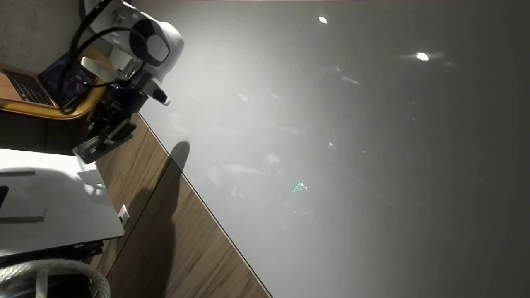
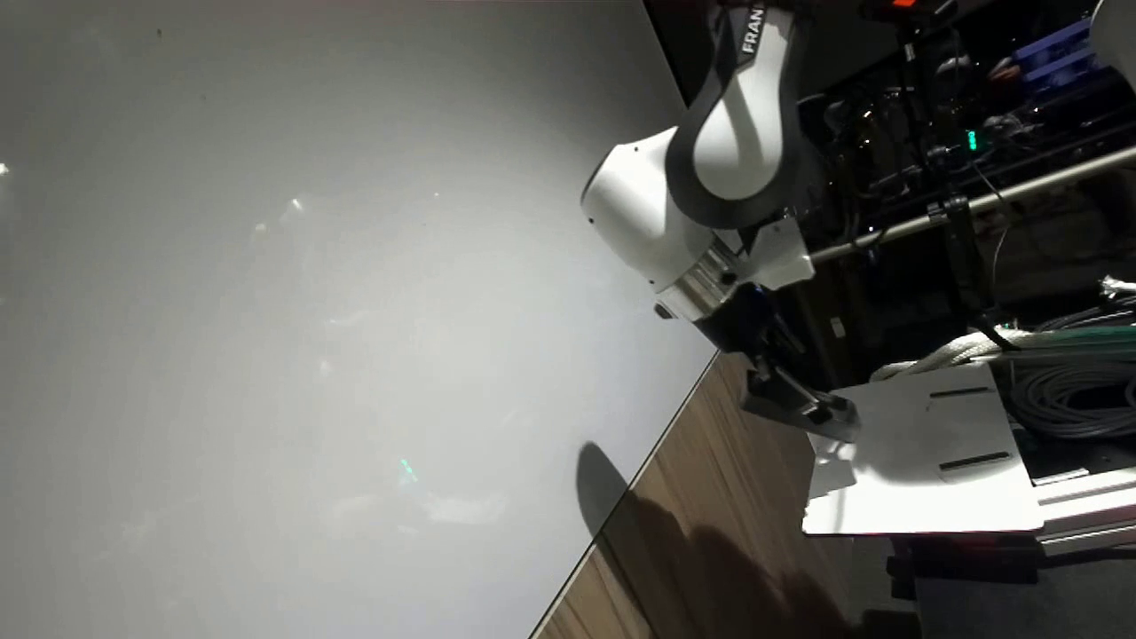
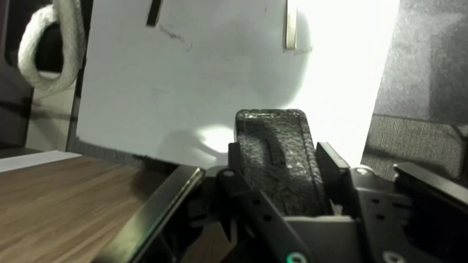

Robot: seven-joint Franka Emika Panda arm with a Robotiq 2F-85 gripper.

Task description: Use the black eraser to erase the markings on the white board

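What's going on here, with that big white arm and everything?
A jointed white robot arm has a black oblong eraser block clamped in its black two-fingered hand. Right now the hand is near one edge of a small, flat white table, and the eraser isn't touching the large, glossy grey-white board. The job is to rub markings off that board; I can't make out any drawn lines on it from here.
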